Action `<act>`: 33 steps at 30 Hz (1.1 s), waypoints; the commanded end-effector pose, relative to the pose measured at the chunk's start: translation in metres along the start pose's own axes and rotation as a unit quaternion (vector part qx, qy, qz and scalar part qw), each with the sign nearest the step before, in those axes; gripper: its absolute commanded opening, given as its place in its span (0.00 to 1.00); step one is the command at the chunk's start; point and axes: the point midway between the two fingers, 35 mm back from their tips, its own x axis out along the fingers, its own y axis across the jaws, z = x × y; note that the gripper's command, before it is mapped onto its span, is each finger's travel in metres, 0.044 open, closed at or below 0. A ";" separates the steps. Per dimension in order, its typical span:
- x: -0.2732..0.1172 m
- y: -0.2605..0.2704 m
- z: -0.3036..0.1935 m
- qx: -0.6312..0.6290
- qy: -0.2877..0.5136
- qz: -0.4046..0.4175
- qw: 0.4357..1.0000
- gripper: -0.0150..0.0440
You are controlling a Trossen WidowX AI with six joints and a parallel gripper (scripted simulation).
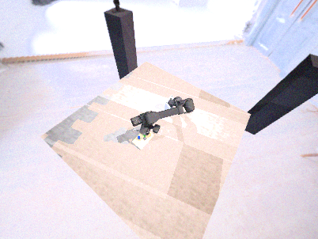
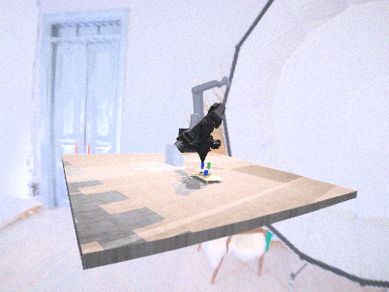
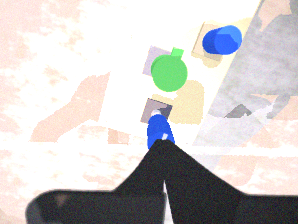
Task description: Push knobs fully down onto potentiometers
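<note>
The light circuit board point(image 1: 141, 146) point(image 2: 212, 180) point(image 3: 125, 90) stands on the table. My gripper point(image 2: 202, 160) point(image 3: 161, 145) is shut and empty, pointing down, its tips at or just above the near blue knob point(image 2: 202, 165) point(image 3: 160, 131). Contact cannot be told. This knob stands high, with pale shaft showing between it and its dark potentiometer point(image 3: 149, 110). The green knob point(image 1: 145, 136) point(image 2: 209, 165) point(image 3: 169, 73) also stands high, beside it. The other blue knob point(image 1: 138, 138) point(image 2: 206, 172) point(image 3: 222, 40) sits lower, near the board's far edge in the wrist view.
The wooden table point(image 1: 154, 174) point(image 2: 252, 193) carries grey and tan patches. A pale upright block point(image 2: 172, 156) stands behind the board in the exterior view. The arm point(image 1: 168, 114) reaches over the board from its base side. The knobs stand close together.
</note>
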 end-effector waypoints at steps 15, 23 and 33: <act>0.004 0.000 0.000 0.001 -0.001 0.002 1.000 0.25; 0.007 0.000 0.000 0.001 -0.001 0.002 1.000 0.25; 0.009 0.000 0.000 0.001 -0.001 0.002 1.000 0.25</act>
